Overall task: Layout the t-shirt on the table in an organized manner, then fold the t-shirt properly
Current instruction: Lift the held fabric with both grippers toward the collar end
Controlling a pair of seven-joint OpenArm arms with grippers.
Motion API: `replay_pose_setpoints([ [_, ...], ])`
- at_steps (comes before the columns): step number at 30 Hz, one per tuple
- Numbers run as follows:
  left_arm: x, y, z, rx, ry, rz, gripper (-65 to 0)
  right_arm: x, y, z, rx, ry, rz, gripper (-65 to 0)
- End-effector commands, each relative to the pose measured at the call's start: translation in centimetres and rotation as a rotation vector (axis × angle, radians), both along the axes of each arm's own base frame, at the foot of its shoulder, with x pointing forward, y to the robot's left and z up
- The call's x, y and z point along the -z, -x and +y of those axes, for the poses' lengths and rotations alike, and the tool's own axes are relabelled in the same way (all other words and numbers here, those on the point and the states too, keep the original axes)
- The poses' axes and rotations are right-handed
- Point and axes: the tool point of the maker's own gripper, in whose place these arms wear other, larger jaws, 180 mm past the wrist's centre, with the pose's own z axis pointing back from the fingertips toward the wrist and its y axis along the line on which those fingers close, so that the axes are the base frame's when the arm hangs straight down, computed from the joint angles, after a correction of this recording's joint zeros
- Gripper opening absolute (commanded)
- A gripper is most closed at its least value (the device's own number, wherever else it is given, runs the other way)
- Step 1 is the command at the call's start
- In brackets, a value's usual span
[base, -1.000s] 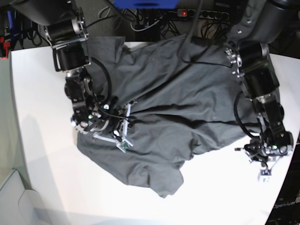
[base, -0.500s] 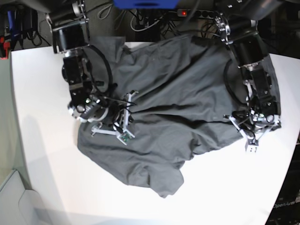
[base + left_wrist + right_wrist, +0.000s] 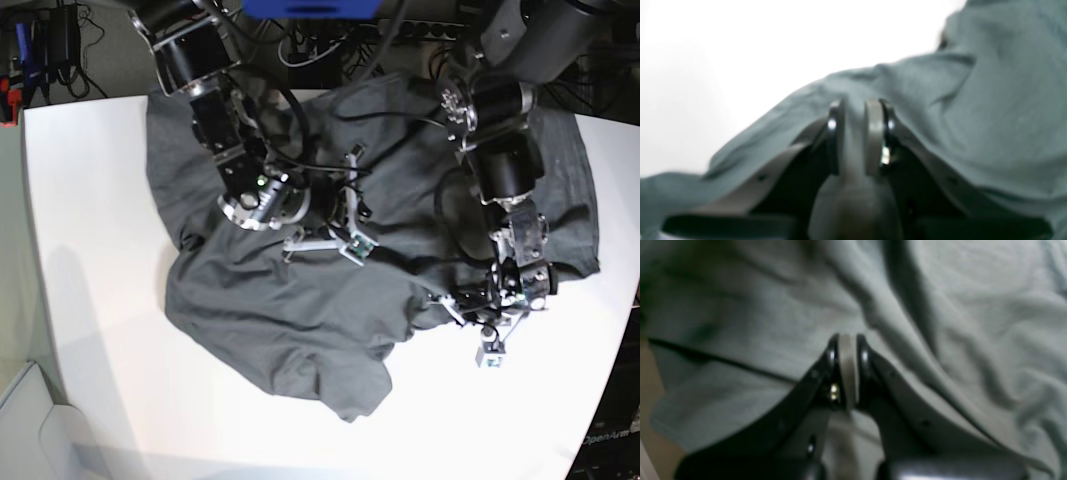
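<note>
While my left gripper (image 3: 855, 133) is slightly open over the wrinkly dark charcoal-grey cloth t-shirt (image 3: 300, 310) on the white table (image 3: 90, 250), my right gripper (image 3: 847, 370) is clamped tight, empty.

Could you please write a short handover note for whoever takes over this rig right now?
Left end effector: slightly open over a fold of the t-shirt near its edge.
Right end effector: shut, over the cloth; whether it pinches any cannot be told.
The t-shirt lies bunched and wrinkled on the table, both arms over it.
Done: the left gripper is near an edge.
Left: spread the shirt flat, then fold it.
</note>
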Motion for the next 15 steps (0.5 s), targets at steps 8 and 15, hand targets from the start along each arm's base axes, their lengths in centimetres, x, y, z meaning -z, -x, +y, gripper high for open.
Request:
replay_pose_setpoints([
  [8, 0.2, -1.8, -1.1, 0.008, 0.052, -0.071, -54.3, 1.1, 0.2, 2.1, -0.002, -0.093, 0.045, -65.0],
  [15, 1.3, -1.7, -0.1, -0.005, 0.062, -0.09, -54.3, 3.1, 2.4, 1.7, 0.0, -0.075, 0.107, -65.0],
])
